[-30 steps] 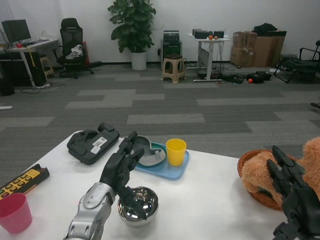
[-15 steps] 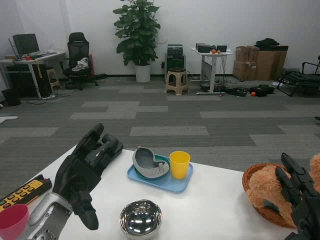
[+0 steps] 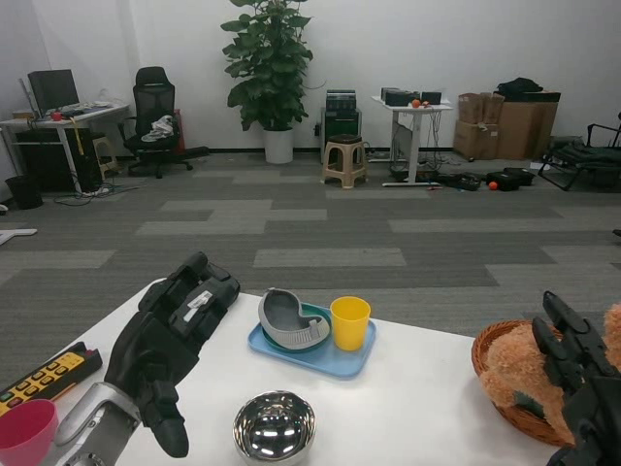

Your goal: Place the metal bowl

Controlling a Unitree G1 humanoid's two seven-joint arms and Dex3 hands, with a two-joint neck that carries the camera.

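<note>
since a second ago the left hand (image 3: 155,364) has been lifted off the bowl (image 3: 275,425) and drawn back to the left; it is now seen raised above the table (image 3: 408,408), fingers spread and holding nothing. the bowl is left standing upright near the front edge, apart from both hands. a pink cup (image 3: 24,435) is seen at the left corner, with a yellow-keyed remote (image 3: 44,374) just behind it. the right hand (image 3: 580,383) is held at the right edge, fingers apart and empty, in front of a plush toy (image 3: 519,374) lying in a basket (image 3: 490,340). farther back, a blue tray (image 3: 325,356) carries a grey dish (image 3: 289,320) and a yellow cup (image 3: 349,322).
</note>
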